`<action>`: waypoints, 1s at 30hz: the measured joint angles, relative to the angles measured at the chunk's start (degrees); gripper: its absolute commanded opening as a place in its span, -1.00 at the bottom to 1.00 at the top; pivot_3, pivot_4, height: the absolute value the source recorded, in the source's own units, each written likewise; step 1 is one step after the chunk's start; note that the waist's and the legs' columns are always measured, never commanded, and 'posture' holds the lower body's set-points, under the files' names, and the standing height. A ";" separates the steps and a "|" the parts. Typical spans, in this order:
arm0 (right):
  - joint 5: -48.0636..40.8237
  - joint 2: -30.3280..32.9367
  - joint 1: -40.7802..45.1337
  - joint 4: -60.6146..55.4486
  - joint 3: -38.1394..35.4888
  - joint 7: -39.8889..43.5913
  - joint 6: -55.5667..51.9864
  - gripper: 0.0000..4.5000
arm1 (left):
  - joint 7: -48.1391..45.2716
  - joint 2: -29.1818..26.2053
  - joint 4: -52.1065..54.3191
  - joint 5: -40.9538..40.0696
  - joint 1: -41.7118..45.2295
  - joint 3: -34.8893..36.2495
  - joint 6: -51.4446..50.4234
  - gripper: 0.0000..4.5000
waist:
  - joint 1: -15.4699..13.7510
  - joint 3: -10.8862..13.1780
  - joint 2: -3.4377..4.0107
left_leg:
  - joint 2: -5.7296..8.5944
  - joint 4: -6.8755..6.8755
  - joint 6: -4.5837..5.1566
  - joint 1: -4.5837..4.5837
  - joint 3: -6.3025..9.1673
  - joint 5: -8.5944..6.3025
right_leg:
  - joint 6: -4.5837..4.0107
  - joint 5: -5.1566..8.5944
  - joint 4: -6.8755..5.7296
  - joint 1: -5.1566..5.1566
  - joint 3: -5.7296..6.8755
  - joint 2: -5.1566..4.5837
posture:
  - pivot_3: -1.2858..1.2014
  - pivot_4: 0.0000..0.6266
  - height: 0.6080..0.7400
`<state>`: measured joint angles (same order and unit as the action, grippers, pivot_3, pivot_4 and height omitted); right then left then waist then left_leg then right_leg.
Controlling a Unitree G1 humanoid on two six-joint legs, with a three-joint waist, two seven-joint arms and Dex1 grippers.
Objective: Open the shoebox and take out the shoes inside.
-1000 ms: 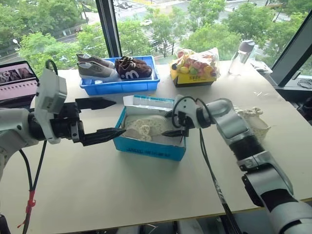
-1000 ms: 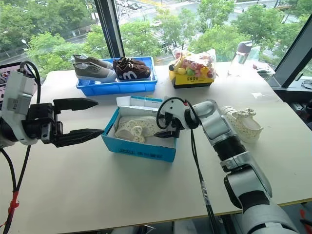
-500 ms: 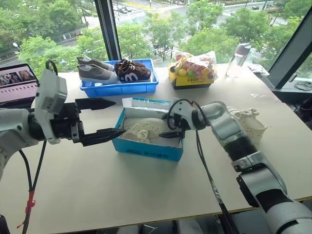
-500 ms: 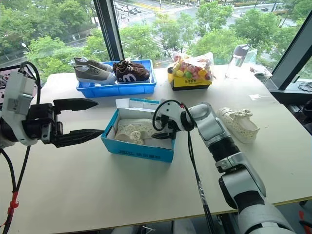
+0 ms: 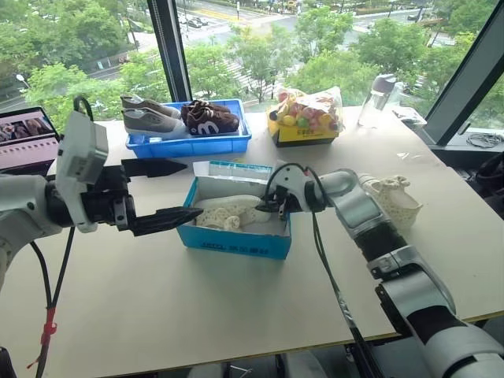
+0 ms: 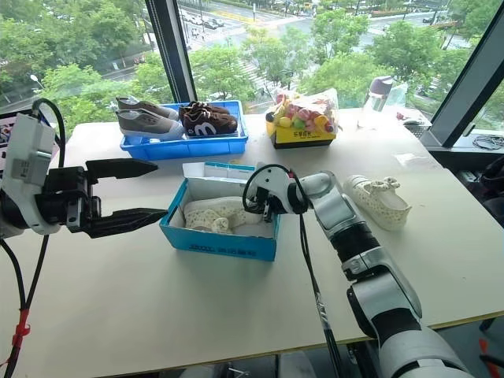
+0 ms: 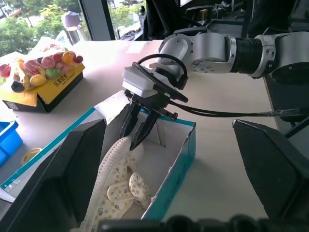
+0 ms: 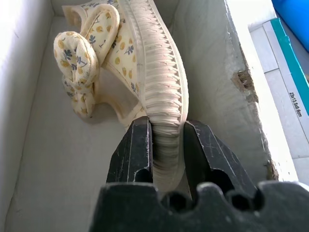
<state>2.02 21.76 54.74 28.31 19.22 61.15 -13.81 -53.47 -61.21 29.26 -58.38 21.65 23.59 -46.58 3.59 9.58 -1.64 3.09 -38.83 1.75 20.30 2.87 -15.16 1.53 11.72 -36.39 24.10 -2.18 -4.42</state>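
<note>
The shoebox point(image 5: 236, 224) is sitting open at the centre of the pale desk point(image 5: 236, 315): blue cardboard walls, plain pale interior. One cream shoe point(image 8: 145, 63), with a ribbed sole and a flower-printed bow, is lying inside. The right hand point(image 7: 139, 126) is reaching into the box from 3 o'clock, angled downward, both black fingers point(image 8: 133, 150) clenching the shoe's heel. A second cream shoe point(image 6: 378, 201) is resting on the desk at 3 o'clock of the box. The left hand point(image 5: 165, 193) is hovering at 9 o'clock, released, fingers spread wide.
</note>
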 measured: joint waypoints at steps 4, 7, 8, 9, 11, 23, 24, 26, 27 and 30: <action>-2.18 -0.79 -1.28 -0.92 -2.61 -0.03 -1.42 -0.79 | -0.18 0.00 -0.01 0.06 0.13 -0.09 0.05 1.00 | 0.14 0.00 0.00 | -0.02 0.08 -0.02 0.05 0.00 -0.01 | -0.01 0.00 0.06 0.06 0.00 0.01 | 0.03 -0.52 1.00; -6.59 -2.26 -2.06 -1.29 -6.99 -0.42 -5.84 -0.79 | -0.53 0.00 -0.03 0.12 0.26 -0.21 0.10 1.00 | 0.19 0.05 0.04 | -0.05 0.10 -0.05 0.28 0.00 -0.03 | -0.02 -0.01 0.12 0.28 0.00 0.03 | 0.03 -0.52 1.00; -8.14 -2.87 -2.07 -1.41 -8.58 -0.82 -7.41 -0.79 | -0.60 0.00 -0.04 0.13 0.35 -0.33 0.12 1.00 | 0.18 0.05 0.04 | -0.05 0.11 -0.06 0.47 0.01 -0.04 | -0.03 -0.02 0.12 0.47 0.00 0.03 | 0.03 -0.52 1.00; -9.18 -2.97 -2.07 -1.85 -9.59 -1.55 -7.97 -0.79 | -0.68 0.00 -0.05 0.18 0.46 -0.47 0.13 1.00 | 0.10 0.06 0.05 | -0.04 0.11 -0.07 0.69 0.01 -0.04 | -0.03 -0.02 0.12 0.69 0.00 0.02 | 0.03 -0.52 1.00; -9.72 -2.40 -2.07 -2.73 -10.48 -2.17 -7.99 -0.79 | -0.95 0.00 -0.22 0.47 0.53 -0.67 0.15 1.00 | -0.14 0.05 0.05 | -0.02 0.09 -0.08 1.14 0.01 -0.04 | -0.03 -0.02 0.11 1.15 0.00 0.00 | 0.03 -0.52 1.00; -26.07 9.53 -4.03 -18.42 -24.16 1.42 -22.96 -0.79 | -3.44 0.90 -3.27 2.57 4.78 -5.43 0.99 1.00 | -1.56 0.08 0.08 | 0.02 -0.08 -0.07 2.38 0.01 -0.09 | -0.03 -0.04 0.22 2.20 0.06 -0.06 | 0.03 -0.52 1.00; -29.00 10.17 -3.45 -18.68 -27.74 -0.37 -26.18 -0.79 | -3.66 1.31 -3.65 2.77 5.30 -6.15 1.47 1.00 | -1.63 0.08 0.08 | 0.02 -0.09 -0.07 2.37 0.01 -0.09 | -0.03 -0.04 0.22 2.18 0.05 -0.06 | 0.03 -0.52 1.00; -33.16 10.68 -1.63 -17.99 -34.15 -5.23 -31.75 -0.79 | -4.03 1.97 -4.13 3.09 5.71 -6.99 1.82 1.00 | -1.86 0.09 0.08 | 0.03 -0.10 -0.07 2.35 0.01 -0.09 | -0.04 -0.05 0.19 2.17 0.03 -0.08 | 0.03 -0.52 1.00; -36.09 11.83 -0.37 -17.15 -38.87 -9.58 -37.11 -0.79 | -4.38 2.38 -4.34 3.34 5.93 -7.76 2.06 1.00 | -2.05 0.09 0.08 | 0.02 -0.08 -0.07 2.34 0.01 -0.08 | -0.05 -0.06 0.19 2.17 0.03 -0.07 | 0.03 -0.52 1.00; -40.55 13.66 -0.71 -16.64 -47.40 -17.60 -47.89 -0.79 | -5.05 3.01 -5.31 4.29 6.58 -9.08 2.54 1.00 | -2.39 0.08 0.08 | -0.02 -0.05 -0.06 2.31 -0.01 -0.09 | -0.05 -0.06 0.21 2.14 0.02 -0.04 | 0.03 -0.52 1.00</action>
<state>-38.52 35.42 54.03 11.66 -28.18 43.55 -61.70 -58.53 -58.20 23.95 -54.09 28.23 14.52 -44.05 1.20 9.67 -1.56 3.08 -38.88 1.70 22.62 2.86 -15.25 1.48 11.66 -36.18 26.24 -2.16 -4.46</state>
